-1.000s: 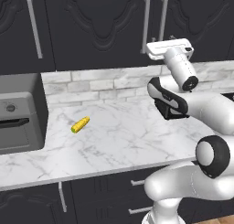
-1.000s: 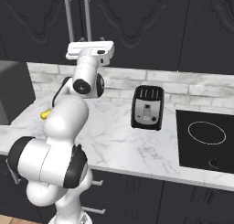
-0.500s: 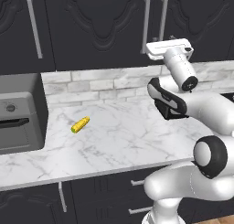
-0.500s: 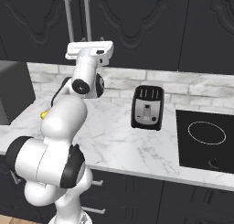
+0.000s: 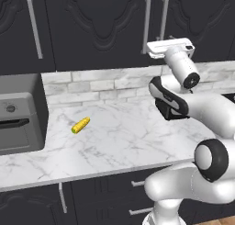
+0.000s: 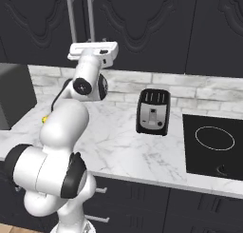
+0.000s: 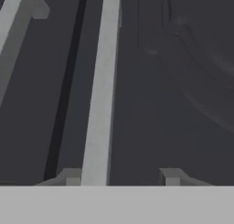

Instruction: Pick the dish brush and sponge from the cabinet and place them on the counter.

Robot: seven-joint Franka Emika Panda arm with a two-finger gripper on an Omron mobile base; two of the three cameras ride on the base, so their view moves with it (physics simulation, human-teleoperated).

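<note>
This is looking like a home kitchen: dark carved cabinet doors with silver bar handles are hanging directly ahead of the hand, and a white marble tabletop with a pale brick backsplash is running below it. A black toaster and a glass cooktop are sitting off to the hand's right, while a grey oven and a corn cob are lying to its left.

- I see the cabinet is dark charcoal, with silver bar handles.
- My bench is white marble with grey veins.
- The corn cob is yellow with a green end.
- The toaster is black.
</note>
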